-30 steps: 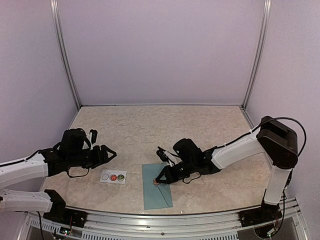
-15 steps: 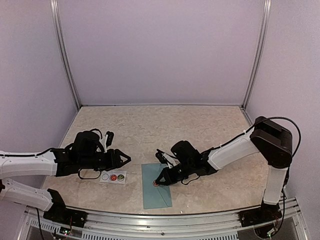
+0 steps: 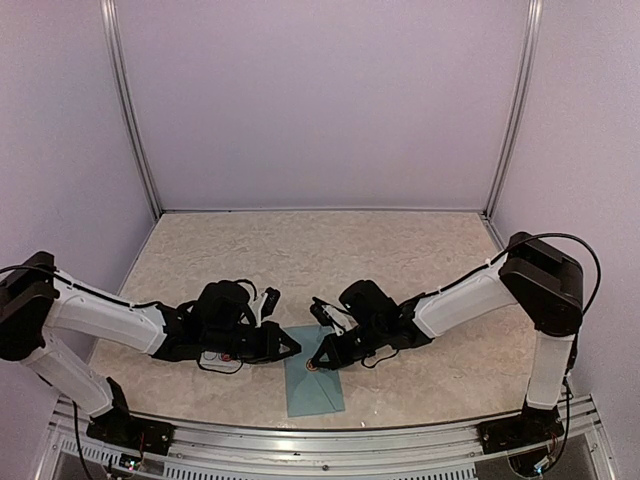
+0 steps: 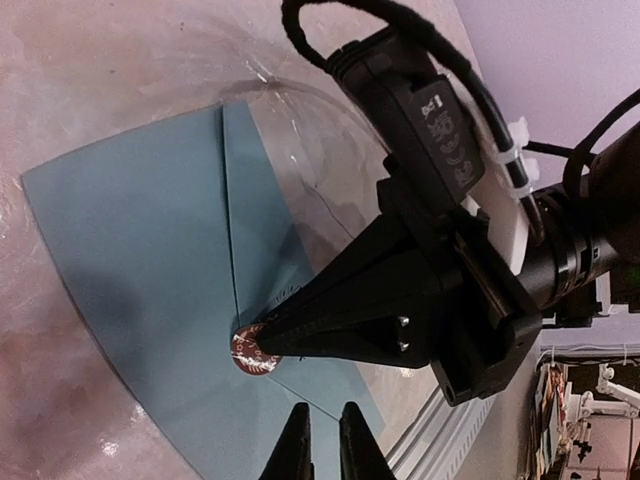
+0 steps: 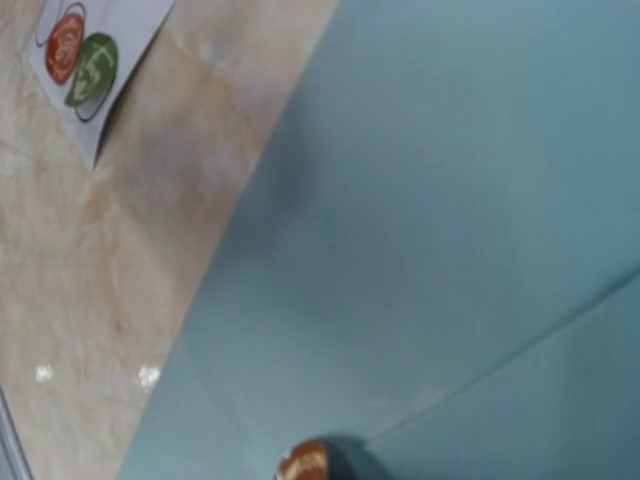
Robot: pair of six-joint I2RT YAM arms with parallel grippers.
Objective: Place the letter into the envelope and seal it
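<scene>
The teal envelope [image 3: 313, 388] lies flat near the table's front edge, flap folded down. A round red-brown sticker [image 4: 245, 358] sits at the flap's point. My right gripper [image 3: 316, 363] is shut, and its black fingers [image 4: 340, 315] taper down onto that sticker. In the right wrist view the envelope [image 5: 430, 200] fills most of the picture, with the sticker [image 5: 303, 464] at the bottom edge. My left gripper [image 3: 296, 349] hovers just left of the right one, over the envelope [image 4: 150, 250]. Its fingertips [image 4: 297, 440] are nearly together with nothing between them. The letter is out of view.
A white strip of round stickers [image 5: 85, 50] lies on the marble table [image 3: 300, 250] left of the envelope; in the top view my left arm mostly covers it. A metal rail [image 3: 300, 430] runs along the front edge. Walls close in the back and both sides.
My left arm has swung right from the table's left side to the envelope, and its gripper has closed from open. The right gripper has stayed on the sticker.
</scene>
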